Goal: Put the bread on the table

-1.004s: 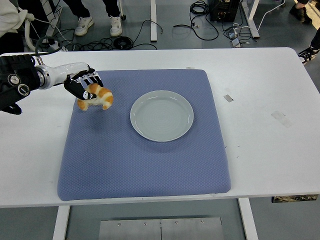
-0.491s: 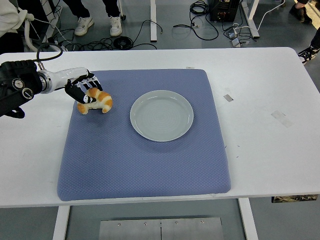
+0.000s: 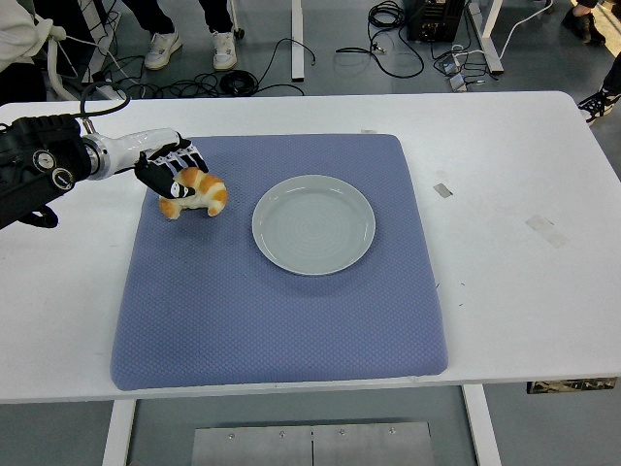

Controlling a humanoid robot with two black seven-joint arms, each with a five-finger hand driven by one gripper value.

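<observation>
A golden-brown croissant-shaped bread (image 3: 198,193) is over the upper left part of the blue mat (image 3: 281,311), being let go at its left side by my left hand (image 3: 171,169). The hand's black-and-white fingers curl around the bread's upper left. Whether the bread touches the mat I cannot tell. The left arm reaches in from the left edge. The right arm is out of view.
An empty pale grey plate (image 3: 313,224) sits on the mat just right of the bread. Bare white table (image 3: 524,175) surrounds the mat. Bits of tape (image 3: 545,230) lie on the right side. People's feet and cables show on the floor beyond the far edge.
My left hand has carried the bread slightly to the right, toward the plate, after a small shift down and left half a second ago.
</observation>
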